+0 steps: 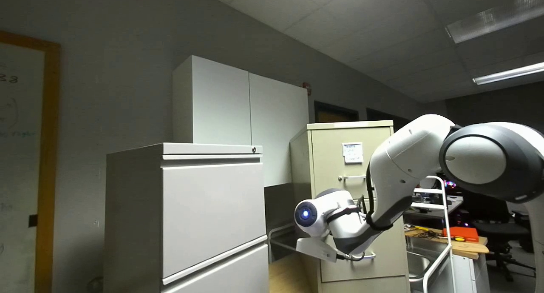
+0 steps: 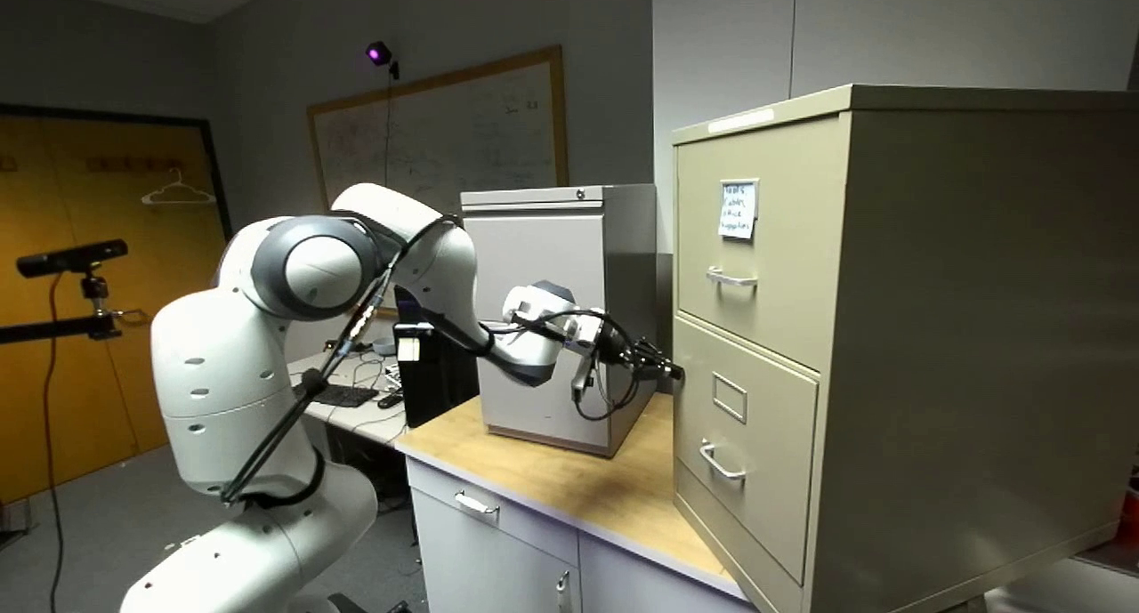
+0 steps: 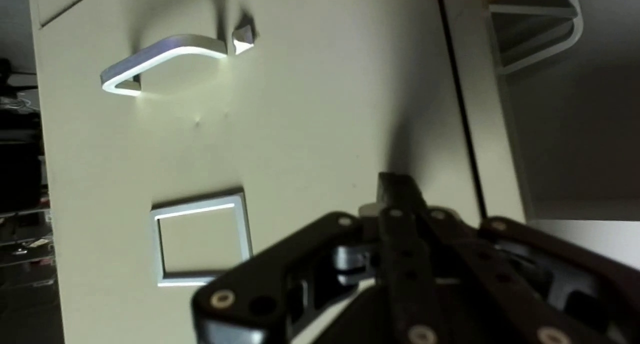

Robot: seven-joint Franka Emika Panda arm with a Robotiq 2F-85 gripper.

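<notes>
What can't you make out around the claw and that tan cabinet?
Claw: hidden behind the wrist in an exterior view.
Contact with the cabinet: wrist view; blurred tip merges with shadow.
Its contents: shut drawers hide them, every view.
Its bottom front: lower edge cuts it off, both exterior views.

A grey drawer unit [image 2: 552,248] is set on a wood-topped counter [image 2: 534,471]. A whiteboard [image 2: 454,133] framed in wood is mounted on the wall [image 2: 605,79], seen in both exterior views. In an exterior view, a white hanger [image 2: 178,201] is hung against a yellow-brown door [image 2: 98,328].
</notes>
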